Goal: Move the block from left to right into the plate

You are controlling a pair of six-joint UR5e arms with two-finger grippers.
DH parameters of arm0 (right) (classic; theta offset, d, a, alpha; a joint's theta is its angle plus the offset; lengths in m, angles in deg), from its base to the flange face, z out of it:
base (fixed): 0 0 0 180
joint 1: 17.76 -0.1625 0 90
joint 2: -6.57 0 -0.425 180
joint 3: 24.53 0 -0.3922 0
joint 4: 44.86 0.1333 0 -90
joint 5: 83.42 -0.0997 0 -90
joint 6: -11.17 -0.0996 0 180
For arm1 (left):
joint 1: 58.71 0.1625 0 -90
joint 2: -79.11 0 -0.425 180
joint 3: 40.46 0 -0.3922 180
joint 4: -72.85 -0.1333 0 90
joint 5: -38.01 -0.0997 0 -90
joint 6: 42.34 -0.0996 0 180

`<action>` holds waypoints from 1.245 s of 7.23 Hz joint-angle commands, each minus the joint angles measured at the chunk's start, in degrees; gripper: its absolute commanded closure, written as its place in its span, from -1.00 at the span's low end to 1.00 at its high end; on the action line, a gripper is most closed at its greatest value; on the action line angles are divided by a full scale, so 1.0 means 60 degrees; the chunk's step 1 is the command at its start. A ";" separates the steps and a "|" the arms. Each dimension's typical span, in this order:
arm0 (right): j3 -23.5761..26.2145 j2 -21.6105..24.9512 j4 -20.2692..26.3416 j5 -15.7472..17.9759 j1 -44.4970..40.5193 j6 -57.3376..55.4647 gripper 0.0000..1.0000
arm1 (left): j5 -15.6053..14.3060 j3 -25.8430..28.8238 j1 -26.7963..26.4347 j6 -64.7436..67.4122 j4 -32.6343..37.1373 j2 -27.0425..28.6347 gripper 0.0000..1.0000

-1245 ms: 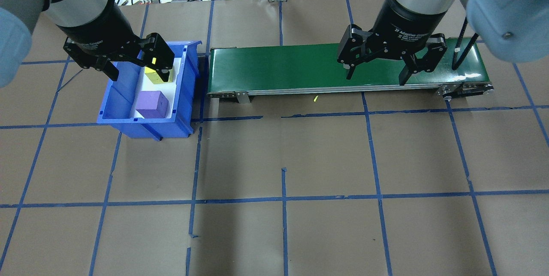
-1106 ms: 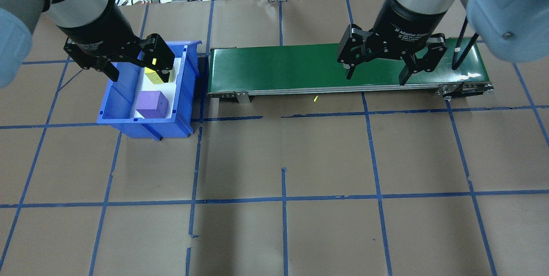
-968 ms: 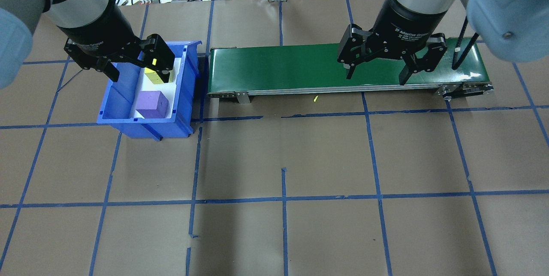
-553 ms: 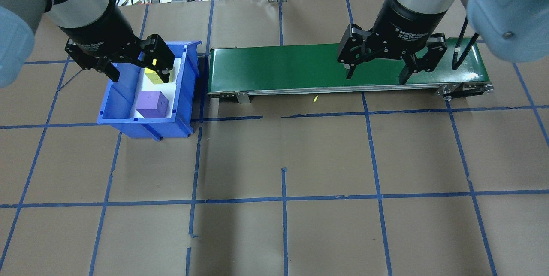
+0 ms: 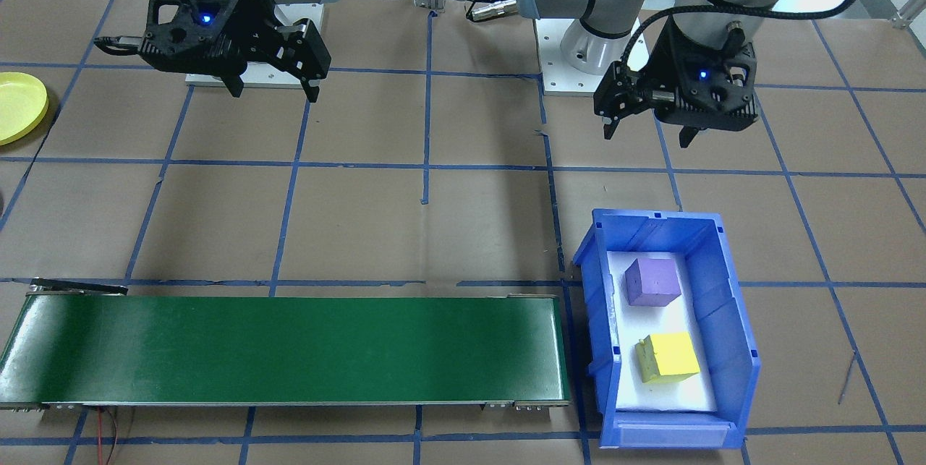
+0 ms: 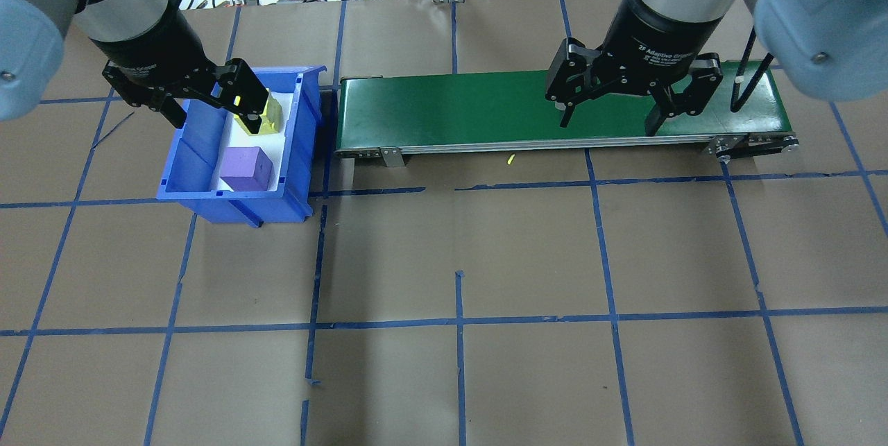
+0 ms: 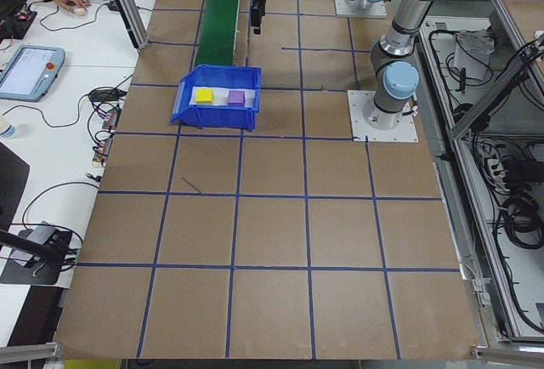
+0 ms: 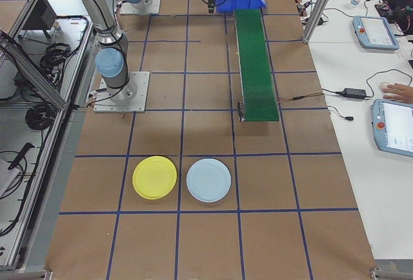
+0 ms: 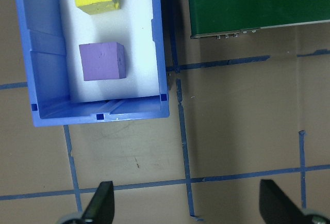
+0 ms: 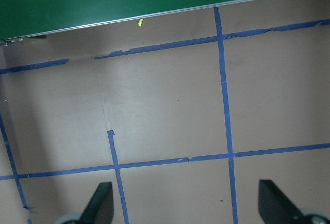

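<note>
In the overhead view the left gripper (image 6: 208,100), at the upper left of the frame, has shifted a little up and to the left compared with a moment ago, so more of the yellow block (image 6: 266,115) now shows past its fingers. It hangs beside the blue bin (image 6: 305,148) with its jaws spread wide and nothing between them. The right gripper (image 6: 609,119), at the upper right, has not moved; it too is spread wide and empty above the bare table in front of the green belt (image 6: 458,109).

Both blocks lie on the white floor of the bin: the yellow one toward the top of the frame, the purple block (image 6: 244,168) just below it, a small gap between them. The yellow plate (image 8: 154,177) sits at the lower left of the right-side view, beside a pale blue plate (image 8: 208,179) and well apart from the bin.

The small shift looks like the left arm lining up for a pick; no block has been lifted yet, so the task is barely begun.
</note>
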 commanded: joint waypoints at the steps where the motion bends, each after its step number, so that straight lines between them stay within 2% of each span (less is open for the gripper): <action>1: 0.0000 0.0000 -0.0002 0.0000 0.0000 -0.0001 -1.00 | -0.0014 0.0200 0.0202 -0.0059 -0.1663 0.1408 -1.00; 3: -0.0014 0.0000 -0.0002 0.0000 0.0000 -0.0001 -1.00 | 0.0059 -0.0074 0.0524 -0.0016 -0.2414 0.1939 -1.00; 5: 0.0000 0.0000 -0.0002 0.0000 0.0000 -0.0001 -1.00 | 0.0088 -0.0250 0.1049 -0.0234 -0.2462 0.2335 -1.00; 6: -0.0014 0.0000 -0.0002 0.0000 0.0000 -0.0001 -1.00 | 0.0117 -0.0397 0.1255 -0.0235 -0.3013 0.2540 -1.00; 8: -0.0014 0.0000 -0.0002 0.0000 0.0000 0.0013 -1.00 | 0.0204 -0.1126 0.1388 -0.0250 -0.3310 0.2674 -1.00; 9: -0.0014 0.0000 -0.0002 0.0000 0.0000 0.0014 -1.00 | 0.0191 -0.1290 0.1418 -0.0308 -0.3906 0.2863 -1.00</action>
